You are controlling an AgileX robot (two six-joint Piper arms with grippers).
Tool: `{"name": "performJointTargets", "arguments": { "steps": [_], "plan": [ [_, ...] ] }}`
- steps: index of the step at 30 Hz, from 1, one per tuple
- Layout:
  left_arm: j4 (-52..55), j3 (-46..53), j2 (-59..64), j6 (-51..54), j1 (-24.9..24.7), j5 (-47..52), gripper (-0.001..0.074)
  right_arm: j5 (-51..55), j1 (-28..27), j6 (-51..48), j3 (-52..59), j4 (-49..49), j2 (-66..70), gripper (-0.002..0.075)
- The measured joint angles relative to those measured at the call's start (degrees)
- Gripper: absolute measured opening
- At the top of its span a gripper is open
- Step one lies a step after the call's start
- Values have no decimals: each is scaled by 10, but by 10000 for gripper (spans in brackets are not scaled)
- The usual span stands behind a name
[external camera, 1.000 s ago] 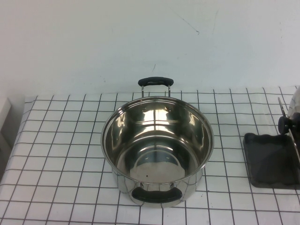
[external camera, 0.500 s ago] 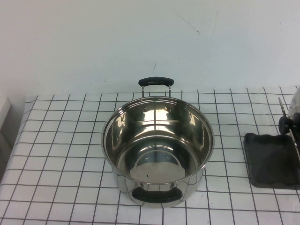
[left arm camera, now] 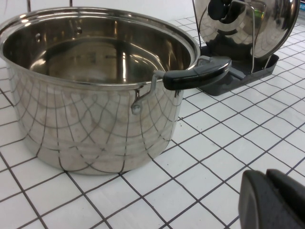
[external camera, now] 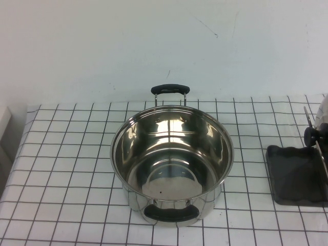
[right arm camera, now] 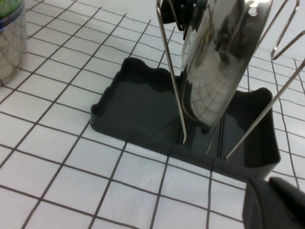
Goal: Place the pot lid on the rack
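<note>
The pot lid stands on edge in the rack at the table's right edge, its black knob facing left. In the left wrist view the lid leans between the wire rods over the dark tray. In the right wrist view the lid rests in the tray. My left gripper is shut and empty, low over the cloth in front of the pot. My right gripper is shut and empty, just short of the tray's near corner. Neither gripper shows in the high view.
A deep steel pot with two black loop handles stands open at the table's middle; it also shows in the left wrist view. A white checked cloth covers the table. A white wall rises behind.
</note>
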Motion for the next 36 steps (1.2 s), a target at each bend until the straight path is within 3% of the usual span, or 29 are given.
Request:
{"name": "performJointTargets", "arguments": {
  "steps": [5, 15, 36],
  "plan": [
    [0, 0, 0, -3, 0, 0, -1, 0, -4, 0, 0, 2, 0, -1],
    [0, 0, 0, -3, 0, 0, -1, 0, -106, -4, 0, 12, 0, -1],
    [0, 0, 0, -1, 0, 0, -1, 0, -108, 20, 0, 37, 0, -1]
  ]
}}
